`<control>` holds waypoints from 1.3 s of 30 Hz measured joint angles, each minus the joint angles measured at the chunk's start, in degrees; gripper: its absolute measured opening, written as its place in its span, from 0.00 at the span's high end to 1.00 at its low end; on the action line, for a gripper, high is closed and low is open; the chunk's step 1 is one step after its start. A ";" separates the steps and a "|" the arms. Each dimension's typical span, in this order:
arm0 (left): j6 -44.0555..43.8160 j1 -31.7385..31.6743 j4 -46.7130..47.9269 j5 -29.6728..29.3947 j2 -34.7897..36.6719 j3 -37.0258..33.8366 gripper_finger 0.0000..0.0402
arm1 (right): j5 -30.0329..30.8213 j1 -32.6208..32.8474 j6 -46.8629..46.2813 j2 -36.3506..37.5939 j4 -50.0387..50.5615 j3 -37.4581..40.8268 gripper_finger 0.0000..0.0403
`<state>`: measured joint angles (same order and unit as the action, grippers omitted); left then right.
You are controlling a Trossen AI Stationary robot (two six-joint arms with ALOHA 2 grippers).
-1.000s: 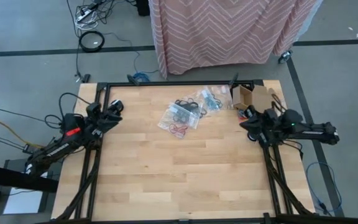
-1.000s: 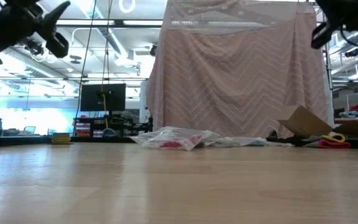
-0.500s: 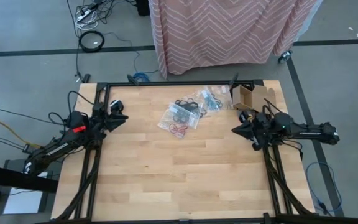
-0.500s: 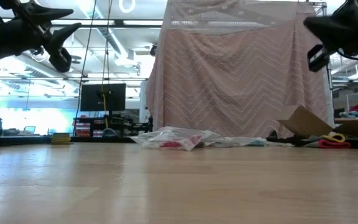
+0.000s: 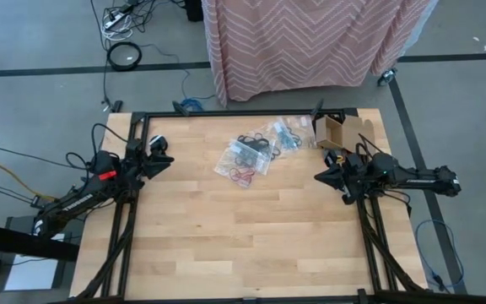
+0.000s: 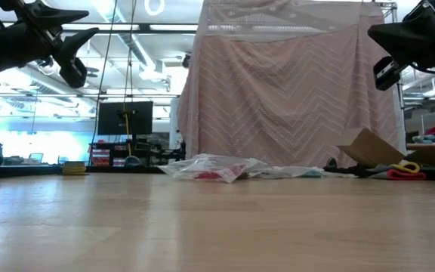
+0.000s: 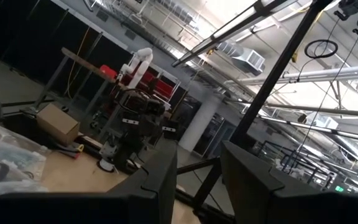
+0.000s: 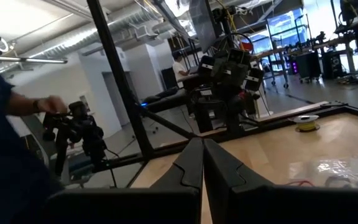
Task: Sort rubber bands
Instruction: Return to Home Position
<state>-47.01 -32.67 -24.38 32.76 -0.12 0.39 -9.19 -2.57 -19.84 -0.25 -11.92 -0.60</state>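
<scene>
The rubber bands lie in clear plastic bags [image 5: 247, 158] flat on the wooden table, at the middle of its far part. Black loops [image 5: 256, 141] and red loops [image 5: 243, 176] show through the plastic. The bags also show in the low view [image 6: 211, 168] and at the right wrist view's edge [image 8: 337, 169]. My left gripper [image 5: 162, 157] hovers open over the table's left edge, pointing toward the bags, its fingers [image 7: 160, 171] apart. My right gripper [image 5: 320, 176] hovers shut over the right side, fingertips [image 8: 194, 158] together. Both hang well above the table [image 6: 74, 41] [image 6: 380, 45].
An open cardboard box [image 5: 336, 129] stands at the far right corner, with yellow and red items [image 6: 406, 168] beside it. A pink draped cloth [image 5: 310, 38] hangs behind the far edge. Black frame rails [image 5: 129, 211] run along both sides. Bare wood [image 5: 243, 236] fills the near half.
Both grippers have tipped down toward level. My right gripper has also sunk a little and now reaches farther toward the table's middle. Both have kept still over the last half second. The bags have not moved.
</scene>
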 joint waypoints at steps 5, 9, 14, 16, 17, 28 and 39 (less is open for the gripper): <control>0.29 0.00 -0.09 0.16 0.00 -0.01 0.67 | 0.05 0.00 0.02 0.00 0.00 0.00 0.99; 0.27 0.00 -0.11 0.26 0.00 -0.01 0.67 | 0.11 0.00 0.04 0.00 0.01 0.00 0.99; 0.27 0.00 -0.11 0.32 0.00 -0.03 0.67 | 0.13 0.00 0.07 0.00 0.01 0.00 0.99; 0.27 0.49 -0.07 0.25 0.00 -0.03 0.67 | 0.13 -0.01 0.07 0.00 0.02 0.00 0.99; 0.27 1.17 -0.13 0.15 0.02 -0.03 0.67 | 0.13 0.00 0.05 0.00 0.02 0.00 0.99; 0.27 15.10 -2.11 0.34 0.04 -0.03 0.67 | 0.11 -0.01 0.05 -0.01 0.02 0.02 0.99; 0.27 25.17 -3.17 0.35 0.07 -0.03 0.67 | 0.09 -0.01 0.05 -0.01 0.02 0.02 0.99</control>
<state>-46.74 -7.49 -27.55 33.12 -0.05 0.36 -9.10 -2.58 -19.79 -0.27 -11.90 -0.58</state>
